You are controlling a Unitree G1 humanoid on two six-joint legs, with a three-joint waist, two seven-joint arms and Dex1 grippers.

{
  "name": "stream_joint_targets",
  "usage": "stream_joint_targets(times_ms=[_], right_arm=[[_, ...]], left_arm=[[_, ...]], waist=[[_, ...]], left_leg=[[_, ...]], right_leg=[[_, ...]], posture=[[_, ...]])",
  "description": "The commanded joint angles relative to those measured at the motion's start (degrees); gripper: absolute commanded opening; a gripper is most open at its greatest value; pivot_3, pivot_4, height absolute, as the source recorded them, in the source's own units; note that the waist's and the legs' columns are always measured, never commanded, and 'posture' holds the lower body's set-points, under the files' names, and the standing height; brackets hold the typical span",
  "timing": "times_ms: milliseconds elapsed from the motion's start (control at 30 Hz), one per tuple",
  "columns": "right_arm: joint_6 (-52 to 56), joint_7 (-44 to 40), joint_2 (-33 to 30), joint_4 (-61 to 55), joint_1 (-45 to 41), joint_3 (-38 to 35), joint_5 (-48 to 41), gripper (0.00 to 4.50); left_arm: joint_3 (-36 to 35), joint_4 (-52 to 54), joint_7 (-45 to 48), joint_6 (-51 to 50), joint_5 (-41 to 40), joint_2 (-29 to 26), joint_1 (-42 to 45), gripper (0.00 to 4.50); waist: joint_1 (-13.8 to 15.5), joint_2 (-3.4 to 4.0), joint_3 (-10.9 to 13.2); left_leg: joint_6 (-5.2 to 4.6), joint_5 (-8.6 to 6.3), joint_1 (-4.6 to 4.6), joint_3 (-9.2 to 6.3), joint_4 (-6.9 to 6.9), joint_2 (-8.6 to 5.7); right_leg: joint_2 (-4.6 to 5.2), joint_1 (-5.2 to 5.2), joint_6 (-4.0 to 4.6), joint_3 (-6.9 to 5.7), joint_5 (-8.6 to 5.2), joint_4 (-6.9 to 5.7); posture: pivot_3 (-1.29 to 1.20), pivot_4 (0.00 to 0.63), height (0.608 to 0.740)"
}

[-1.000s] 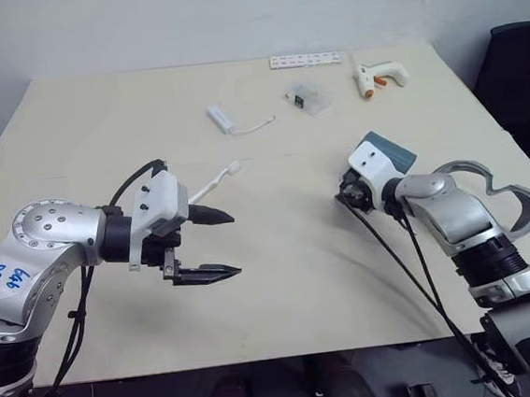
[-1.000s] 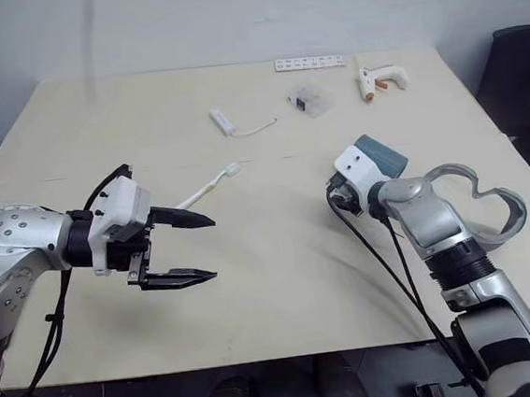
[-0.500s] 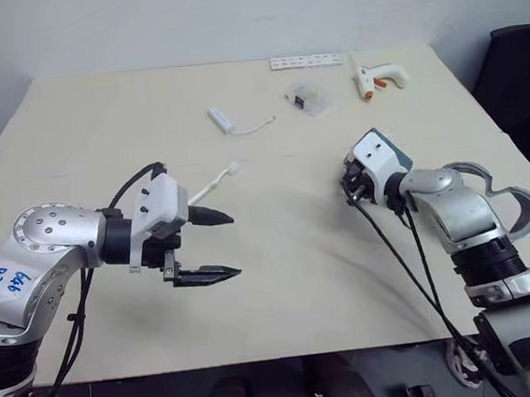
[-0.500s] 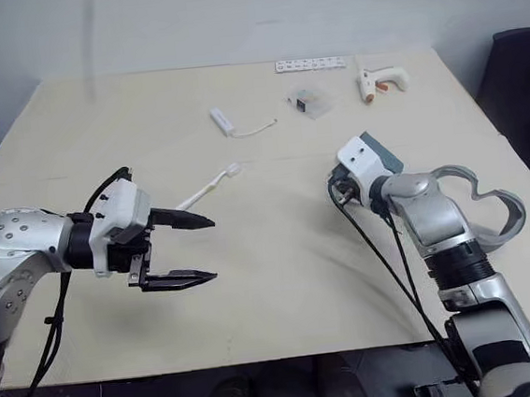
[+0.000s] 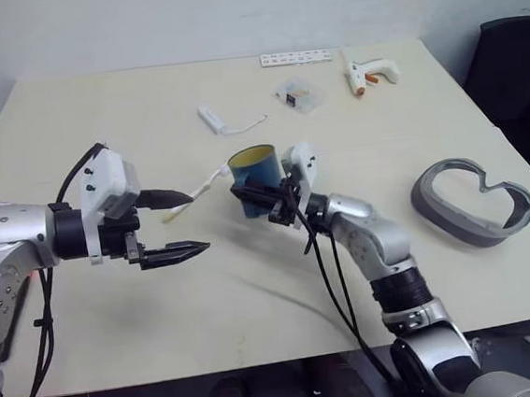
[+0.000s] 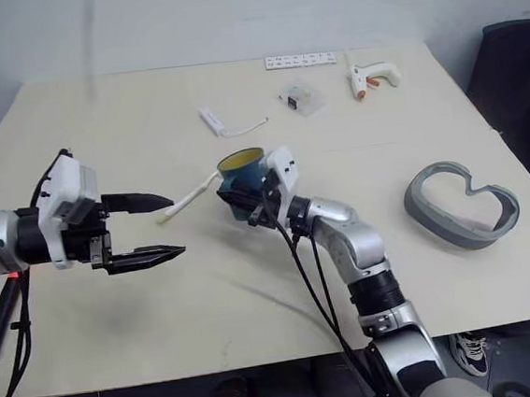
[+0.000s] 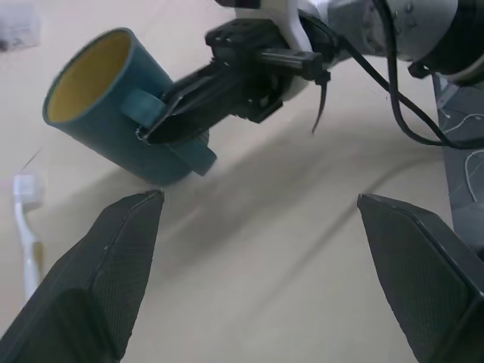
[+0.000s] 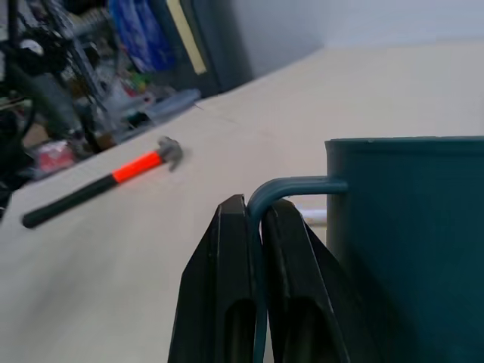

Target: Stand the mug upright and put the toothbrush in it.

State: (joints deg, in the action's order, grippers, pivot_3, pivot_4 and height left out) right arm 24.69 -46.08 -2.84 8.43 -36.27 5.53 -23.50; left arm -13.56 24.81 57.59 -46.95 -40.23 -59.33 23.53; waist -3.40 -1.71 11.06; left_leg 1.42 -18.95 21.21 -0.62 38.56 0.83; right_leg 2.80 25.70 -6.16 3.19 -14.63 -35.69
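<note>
The teal mug (image 5: 254,167), yellow inside, hangs tilted at the table's middle with its mouth up. My right gripper (image 5: 244,197) is shut on the mug's handle (image 8: 291,186), its black fingers (image 8: 227,287) pinching the thin loop. The white toothbrush (image 6: 190,198) lies on the table just left of the mug, partly behind my left gripper's upper finger. My left gripper (image 5: 190,223) stands open, pointing at the mug from the left, with nothing between its fingers. In the left wrist view the mug (image 7: 113,106) and the toothbrush (image 7: 26,227) lie beyond the open fingertips.
A grey curved band (image 5: 472,199) lies at the right. Toward the back are a white adapter with cable (image 5: 212,121), a clear packet (image 5: 294,94), a white glue gun (image 5: 370,71) and a white strip (image 5: 296,58). A red-and-black hammer (image 8: 98,189) lies on the table.
My right gripper has shut on the mug's handle and swung the mug left to the table's middle, turning its mouth upward. The camera has shifted. The left gripper stays open.
</note>
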Motion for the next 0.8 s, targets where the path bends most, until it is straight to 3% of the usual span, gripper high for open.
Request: stream_joint_targets(times_ms=[33, 267, 633, 800], right_arm=[[-3.0, -3.8, -0.5, 1.0, 1.9, -0.6, -1.9, 0.00], [2.4, -9.8, -7.9, -7.1, 9.4, 2.0, -3.6, 0.00], [5.2, -7.3, -18.1, -20.1, 14.8, 1.8, -1.8, 3.55], [9.3, -7.5, -26.7, -27.7, 17.1, -0.1, -2.0, 3.55]], left_arm=[[-1.3, 1.7, -0.6, -0.4, -1.3, -0.9, 1.3, 4.34], [0.4, 1.0, -0.2, -0.4, -1.2, -1.0, 3.3, 4.34], [4.9, -2.0, 1.2, 1.9, -0.1, 1.2, 7.1, 4.34], [5.6, -3.9, 2.4, 3.1, 0.6, 1.1, 7.8, 4.34]], waist=[[0.3, 0.00, 0.0], [0.3, 0.00, 0.0], [0.3, 0.03, 0.0], [0.7, 0.04, 0.0]], left_leg=[[0.00, 0.00, 0.00, 0.00, 0.01, -0.02], [0.02, 0.01, -0.14, -0.05, 0.03, -0.01], [0.04, 0.02, -0.16, -0.06, 0.07, 0.01], [0.04, 0.02, -0.12, -0.06, 0.10, -0.02]], right_leg=[[0.00, 0.00, 0.00, -0.01, 0.00, 0.00], [-0.13, -0.10, 0.02, -0.06, -0.01, -0.08], [-0.26, -0.08, 0.08, -0.01, -0.05, -0.08], [-0.24, -0.08, 0.08, -0.01, -0.05, 0.02]], posture=[[0.00, 0.150, 0.740], [0.00, 0.150, 0.740], [0.00, 0.150, 0.740], [0.00, 0.150, 0.740]])
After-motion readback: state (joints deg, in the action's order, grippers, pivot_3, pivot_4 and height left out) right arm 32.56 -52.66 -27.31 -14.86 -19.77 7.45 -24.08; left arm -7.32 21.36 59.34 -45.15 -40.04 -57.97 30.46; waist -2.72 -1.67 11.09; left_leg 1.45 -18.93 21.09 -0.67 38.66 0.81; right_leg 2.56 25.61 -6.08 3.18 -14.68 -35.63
